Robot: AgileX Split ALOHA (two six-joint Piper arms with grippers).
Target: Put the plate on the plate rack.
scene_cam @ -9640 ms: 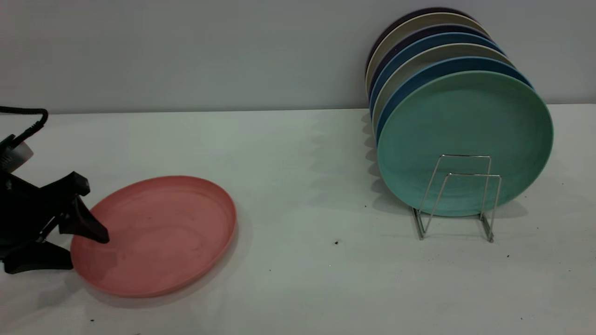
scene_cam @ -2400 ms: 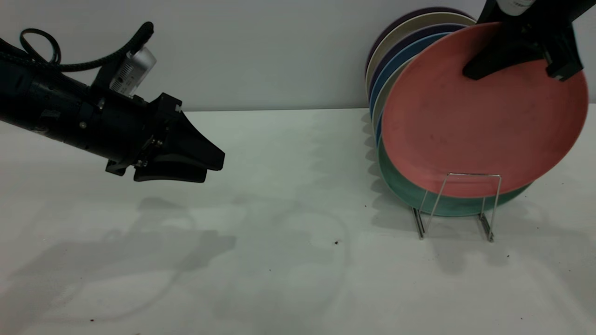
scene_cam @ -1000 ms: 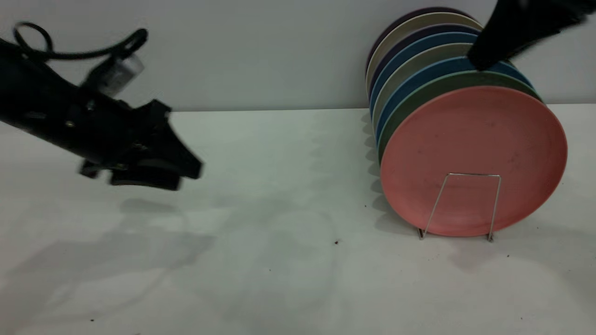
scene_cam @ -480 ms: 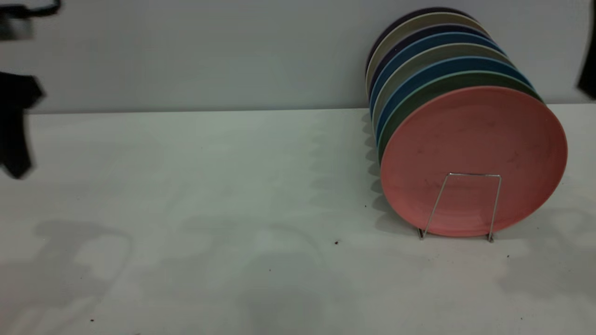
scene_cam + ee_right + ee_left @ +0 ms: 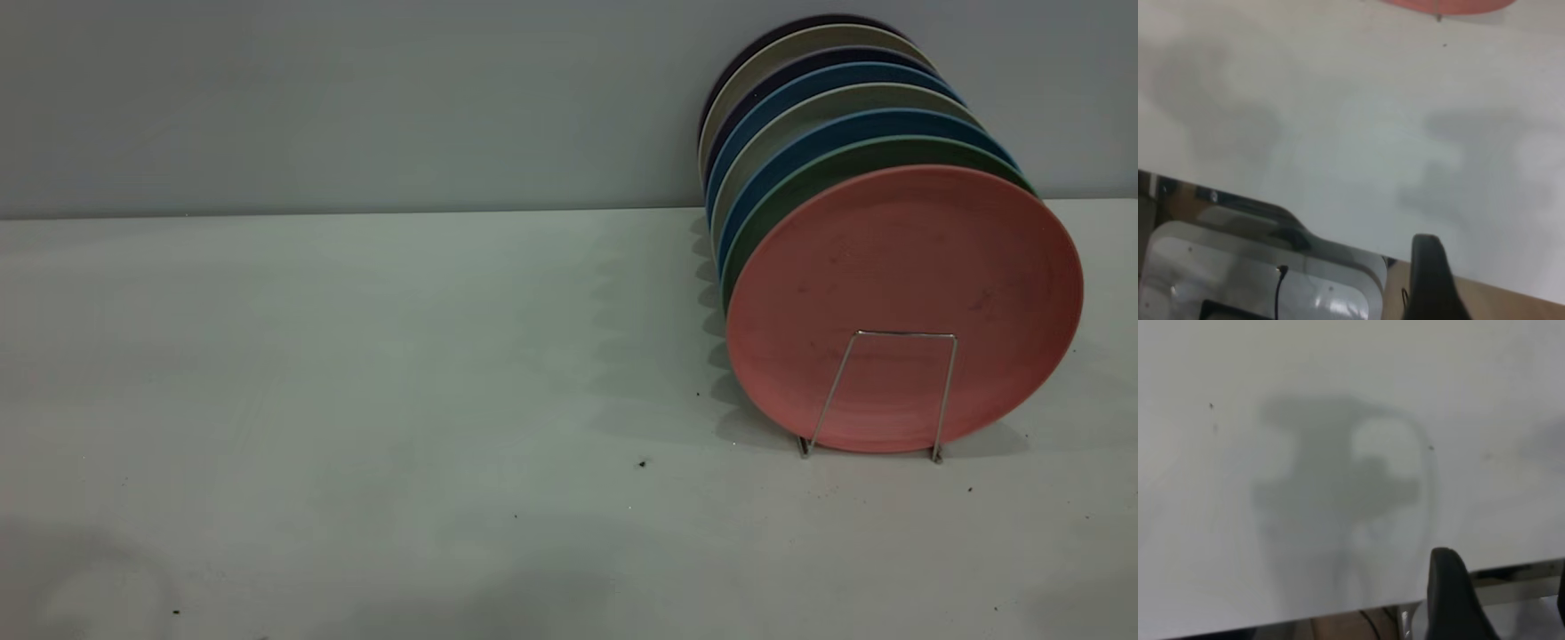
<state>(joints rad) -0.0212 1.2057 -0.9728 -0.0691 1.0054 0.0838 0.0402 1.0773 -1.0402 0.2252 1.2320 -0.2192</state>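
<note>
Both arms have left the exterior view, their gripper states hidden.
At right frame, round salmon-pink plastic plate (image 5: 905, 307) stands upright behind the thin silver wire plate rack (image 5: 889, 391) front loop, neither arm nearer.

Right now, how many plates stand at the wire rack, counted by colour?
Salmon-pink round plastic plate, at the front: 1
Teal-green round plate: 1
Blue round plates: 2
Beige round plates: 2
Dark purple round plates: 2
Total: 8 plates, upright in a row at the thin silver wire plate rack.
</note>
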